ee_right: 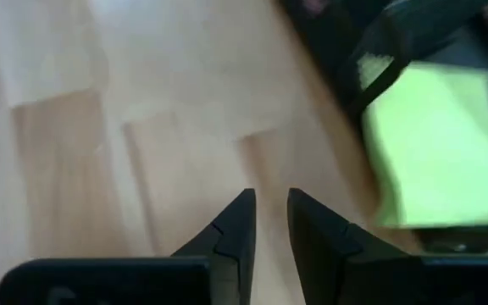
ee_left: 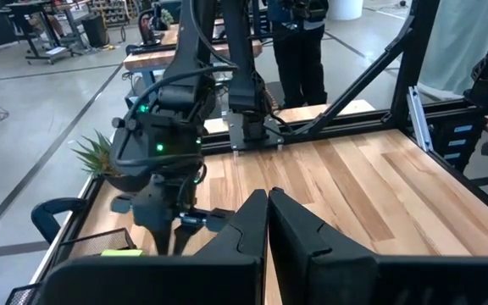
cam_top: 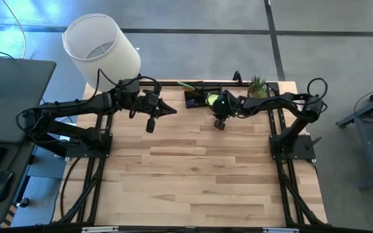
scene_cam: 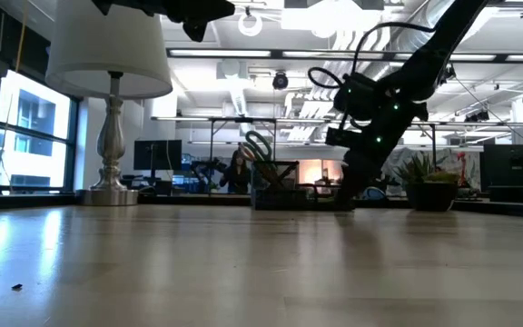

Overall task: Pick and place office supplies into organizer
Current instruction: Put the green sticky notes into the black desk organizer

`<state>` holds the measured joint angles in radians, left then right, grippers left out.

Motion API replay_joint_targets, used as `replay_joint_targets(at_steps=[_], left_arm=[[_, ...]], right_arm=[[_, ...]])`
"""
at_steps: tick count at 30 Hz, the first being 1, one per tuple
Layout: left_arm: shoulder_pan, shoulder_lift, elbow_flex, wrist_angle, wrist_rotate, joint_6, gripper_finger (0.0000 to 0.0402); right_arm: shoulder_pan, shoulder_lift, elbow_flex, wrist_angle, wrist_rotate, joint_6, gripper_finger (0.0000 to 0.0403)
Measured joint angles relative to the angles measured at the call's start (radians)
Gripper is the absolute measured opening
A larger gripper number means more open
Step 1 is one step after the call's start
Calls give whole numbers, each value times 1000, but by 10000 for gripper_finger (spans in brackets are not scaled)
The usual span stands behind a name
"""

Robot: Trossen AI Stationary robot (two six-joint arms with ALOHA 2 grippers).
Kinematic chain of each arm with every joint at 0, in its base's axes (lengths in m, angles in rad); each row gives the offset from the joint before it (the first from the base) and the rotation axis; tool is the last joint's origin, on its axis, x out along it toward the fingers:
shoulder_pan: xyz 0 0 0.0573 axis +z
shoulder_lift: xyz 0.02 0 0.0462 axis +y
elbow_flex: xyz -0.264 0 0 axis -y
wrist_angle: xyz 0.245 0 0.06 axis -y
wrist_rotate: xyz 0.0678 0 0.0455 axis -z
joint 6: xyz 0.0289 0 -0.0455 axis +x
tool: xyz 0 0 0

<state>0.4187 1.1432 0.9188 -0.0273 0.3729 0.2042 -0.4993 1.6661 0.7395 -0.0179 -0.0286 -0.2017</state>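
The black organizer (cam_top: pixel 198 97) stands at the table's far edge. It holds a lime-green sticky-note pad (cam_top: pixel 211 99) (ee_right: pixel 435 144), and a light-green pencil (cam_top: pixel 186 85) lies along its far side. In the low view, scissors handles (scene_cam: pixel 260 145) stick up out of the organizer (scene_cam: pixel 275 191). My right gripper (cam_top: pixel 219 123) (ee_right: pixel 270 203) points down at bare table just on the near side of the organizer, its fingers a narrow gap apart and holding nothing. My left gripper (cam_top: pixel 171 110) (ee_left: pixel 267 196) hovers shut and empty, left of the organizer.
A white-shaded lamp (cam_top: pixel 101 46) (scene_cam: pixel 112 54) stands at the far left corner. A small potted plant (cam_top: pixel 258 87) (scene_cam: pixel 429 186) sits right of the organizer. Bare wooden table (cam_top: pixel 199 175) stretches toward the near edge. A person (ee_left: pixel 299 42) stands beyond the table.
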Motion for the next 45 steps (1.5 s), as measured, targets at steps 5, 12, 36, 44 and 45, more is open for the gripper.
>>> replay_joint_targets(at_steps=[5, 12, 36, 44, 45], left_arm=[[0, 0, 0, 1, 0, 0, 1], [0, 0, 0, 1, 0, 0, 1], [0, 0, 0, 10, 0, 1, 1], [0, 0, 0, 9, 0, 1, 1], [0, 0, 0, 9, 0, 1, 1]], right_arm=[[-13, 0, 0, 69, 27, -15, 64], [-64, 0, 0, 79, 173, 43, 62], [-46, 58, 0, 120, 217, 97, 62], [-65, 64, 0, 223, 281, 68, 62], [-65, 63, 0, 243, 284, 63, 62]])
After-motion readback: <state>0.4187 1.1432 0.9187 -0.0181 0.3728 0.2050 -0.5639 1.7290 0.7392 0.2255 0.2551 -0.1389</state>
